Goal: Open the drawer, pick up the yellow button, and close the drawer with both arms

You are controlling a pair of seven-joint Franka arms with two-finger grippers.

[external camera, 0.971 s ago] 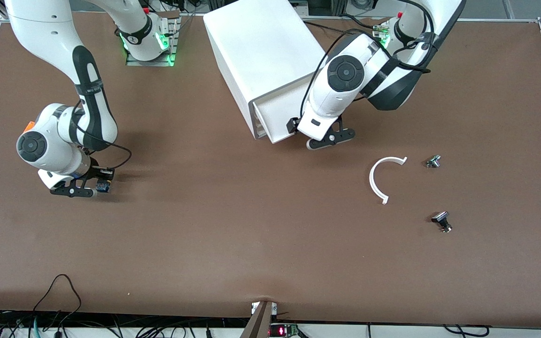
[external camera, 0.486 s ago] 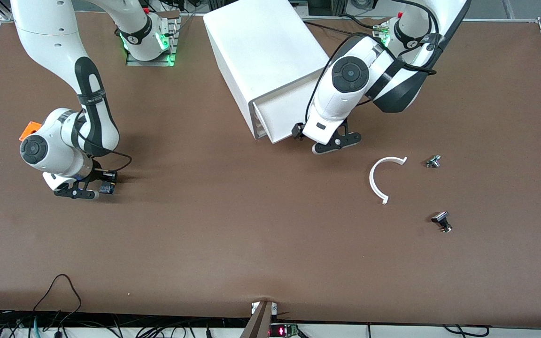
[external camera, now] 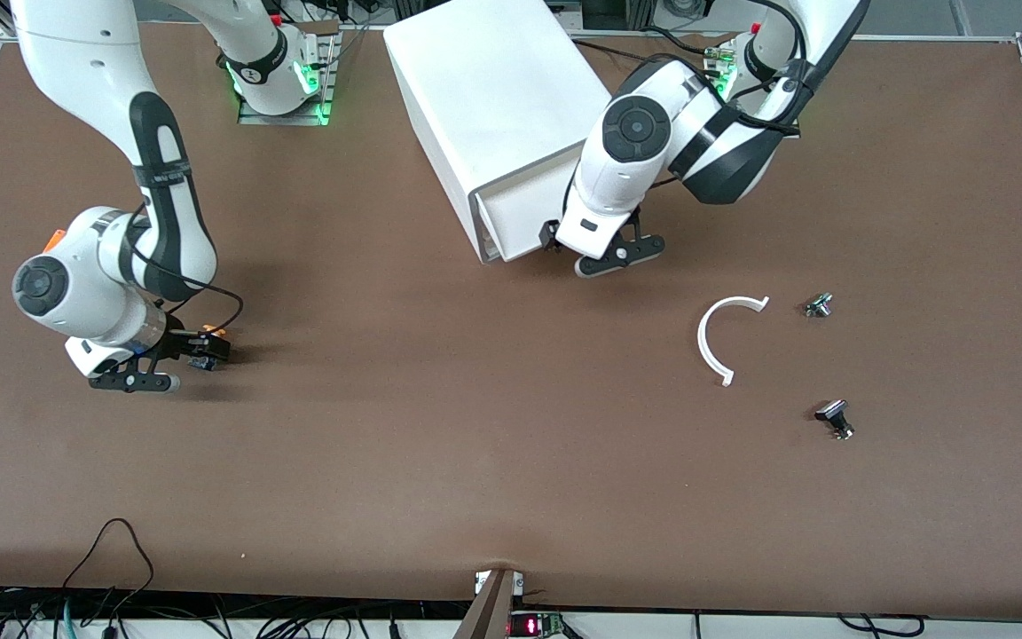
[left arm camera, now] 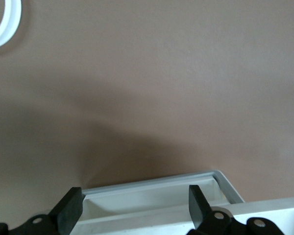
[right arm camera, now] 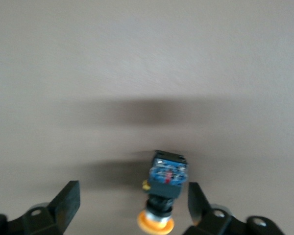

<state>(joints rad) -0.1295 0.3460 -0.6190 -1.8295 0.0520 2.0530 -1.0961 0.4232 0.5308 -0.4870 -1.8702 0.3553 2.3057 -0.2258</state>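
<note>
The white cabinet point(external camera: 493, 89) lies between the arm bases, and its uppermost drawer point(external camera: 520, 217) sticks out a short way toward the front camera. My left gripper point(external camera: 613, 257) is open at the drawer's front. In the left wrist view point(left arm camera: 134, 205) the drawer's rim point(left arm camera: 152, 186) lies between the spread fingers. The button point(external camera: 216, 335) is above the table at the right arm's end. My right gripper point(external camera: 134, 382) is open just over it. In the right wrist view point(right arm camera: 134, 210) the button point(right arm camera: 165, 188) sits between the fingers and touches neither, with its orange cap toward the gripper.
A white C-shaped ring point(external camera: 713, 342) and two black-and-silver parts point(external camera: 819, 304) point(external camera: 835, 419) lie on the table at the left arm's end. An orange square box point(external camera: 54, 238) shows partly from under the right arm. Cables lie along the table's near edge.
The left gripper has moved toward the cabinet and the drawer sticks out less. The right gripper has shifted a little, and the button's orange cap now shows beside it.
</note>
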